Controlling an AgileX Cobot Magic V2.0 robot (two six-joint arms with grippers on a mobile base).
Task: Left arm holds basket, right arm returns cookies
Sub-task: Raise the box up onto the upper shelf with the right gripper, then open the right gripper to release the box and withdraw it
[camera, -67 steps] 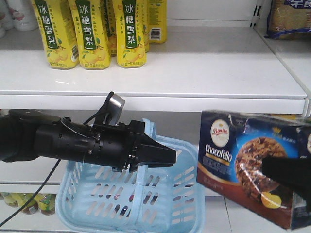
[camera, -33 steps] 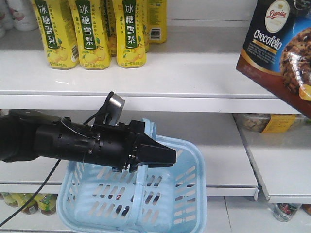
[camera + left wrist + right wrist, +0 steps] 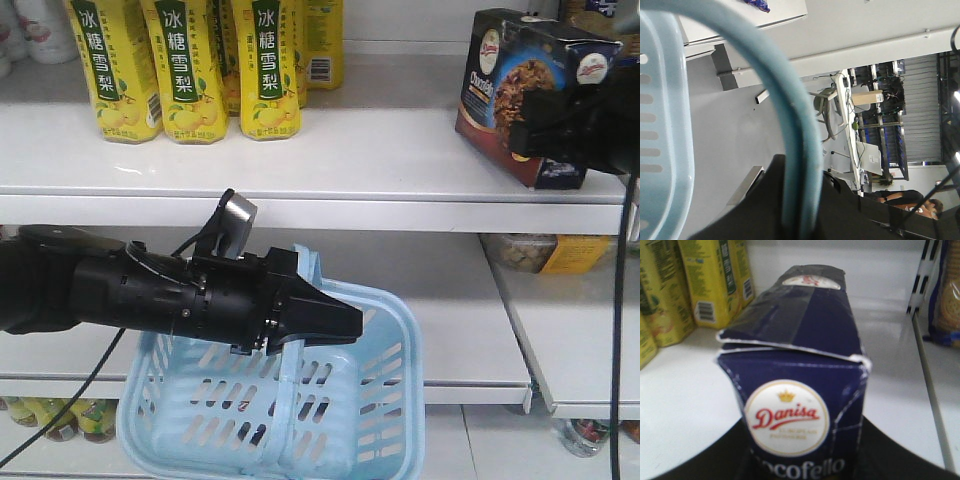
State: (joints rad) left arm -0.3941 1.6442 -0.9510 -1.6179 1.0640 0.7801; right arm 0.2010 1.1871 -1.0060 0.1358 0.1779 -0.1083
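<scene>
1. Front-facing view: my right gripper [image 3: 560,125] has the cookies [image 3: 520,90] clamped at the carton's near end, its fingers closed against the sides. The carton sits on, or just above, the upper shelf [image 3: 400,150] near that shelf's right edge; I cannot tell whether its base is touching yet.
2. I hold the box by its end, I judge, so the far end can go deep onto the shelf while my fingers stay out over the front edge.
3. Right wrist view: the cookies [image 3: 800,390] point lengthwise toward the back of the shelf, with the round white logo facing me. Yellow drink cartons [image 3: 695,285] stand well to the left, so the carton has a free lane.
4. My left gripper [image 3: 300,315] is closed on the handle [image 3: 300,290] of the basket [image 3: 370,420], out in front of the lower shelf [image 3: 470,340]. In the left wrist view the handle [image 3: 790,130] runs straight into my black jaws, which confirms the grip.
5. I carry the basket by its handle so it hangs level and open-topped, low and to the left, clear of my right arm's work.
6. Through the slotted side I see only faint dark shapes in the basket; I cannot tell what they are.
7. Yellow drink cartons [image 3: 190,70] fill the upper shelf's left part.
</scene>
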